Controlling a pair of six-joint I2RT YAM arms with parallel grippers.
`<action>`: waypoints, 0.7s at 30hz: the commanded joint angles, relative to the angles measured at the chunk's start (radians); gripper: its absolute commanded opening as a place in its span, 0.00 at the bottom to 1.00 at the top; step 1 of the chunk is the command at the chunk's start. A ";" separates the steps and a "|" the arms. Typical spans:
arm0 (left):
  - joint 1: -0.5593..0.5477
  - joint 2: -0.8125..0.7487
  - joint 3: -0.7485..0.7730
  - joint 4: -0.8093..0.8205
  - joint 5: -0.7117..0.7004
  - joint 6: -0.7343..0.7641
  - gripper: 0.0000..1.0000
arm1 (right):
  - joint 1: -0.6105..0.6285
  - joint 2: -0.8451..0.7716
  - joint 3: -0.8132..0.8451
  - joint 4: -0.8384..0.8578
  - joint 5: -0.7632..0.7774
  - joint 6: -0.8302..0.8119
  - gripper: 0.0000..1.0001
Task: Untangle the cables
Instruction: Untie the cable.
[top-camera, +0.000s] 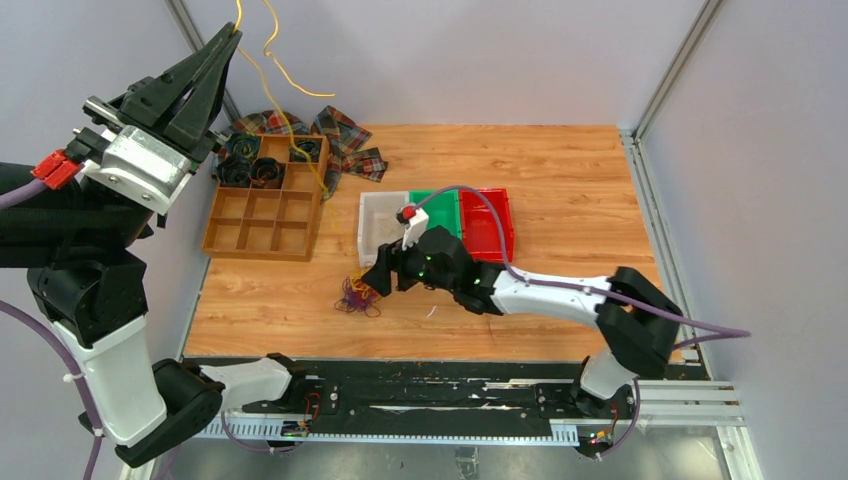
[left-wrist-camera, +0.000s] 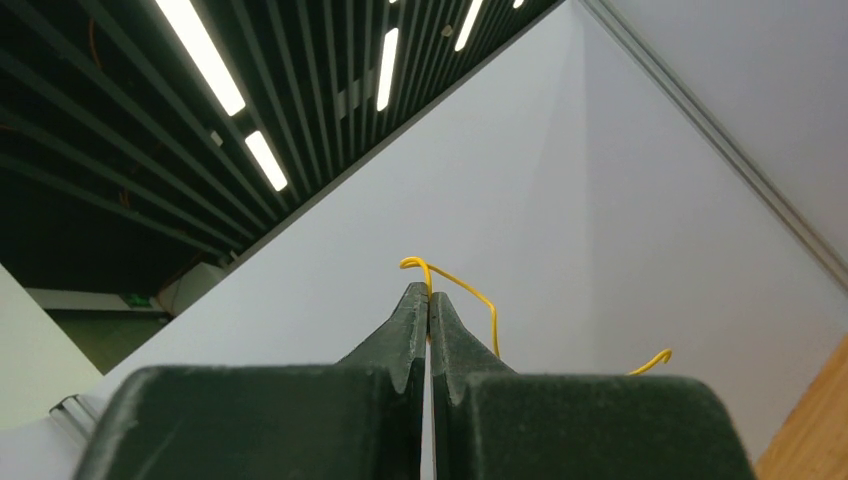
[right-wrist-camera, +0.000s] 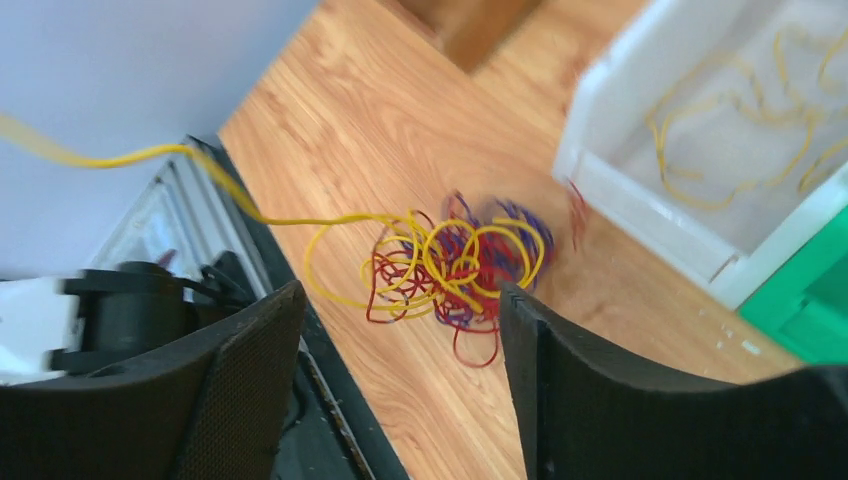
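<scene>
The cables (top-camera: 357, 296) lie as a small clump of yellow, red and purple loops (right-wrist-camera: 455, 262) on the wooden table. My right gripper (top-camera: 374, 282) hovers just to the right of the clump, open (right-wrist-camera: 400, 296), with the clump beyond its tips and nothing between the fingers. One yellow cable (right-wrist-camera: 200, 165) runs out of the clump up to the left. My left gripper (top-camera: 231, 32) is raised high at the far left, shut (left-wrist-camera: 430, 294) on that yellow cable (left-wrist-camera: 462, 283), whose end curls over its tips.
A white bin (top-camera: 363, 228) holding loose yellow wires (right-wrist-camera: 700, 140) stands behind the clump, with a green bin (top-camera: 440, 203) and a red bin (top-camera: 490, 225) beside it. A brown divided tray (top-camera: 262, 222) with black coiled rolls (top-camera: 250, 166) and a plaid cloth (top-camera: 345, 132) lie at back left.
</scene>
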 joint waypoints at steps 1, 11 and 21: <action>-0.007 -0.008 -0.015 0.073 -0.016 0.032 0.00 | 0.025 -0.140 0.016 0.008 0.021 -0.133 0.73; -0.007 0.000 -0.004 0.043 -0.006 0.052 0.01 | 0.047 -0.150 0.143 0.021 -0.081 -0.226 0.74; -0.007 -0.002 -0.014 0.065 -0.016 0.123 0.00 | 0.084 -0.046 0.212 0.084 -0.155 -0.210 0.70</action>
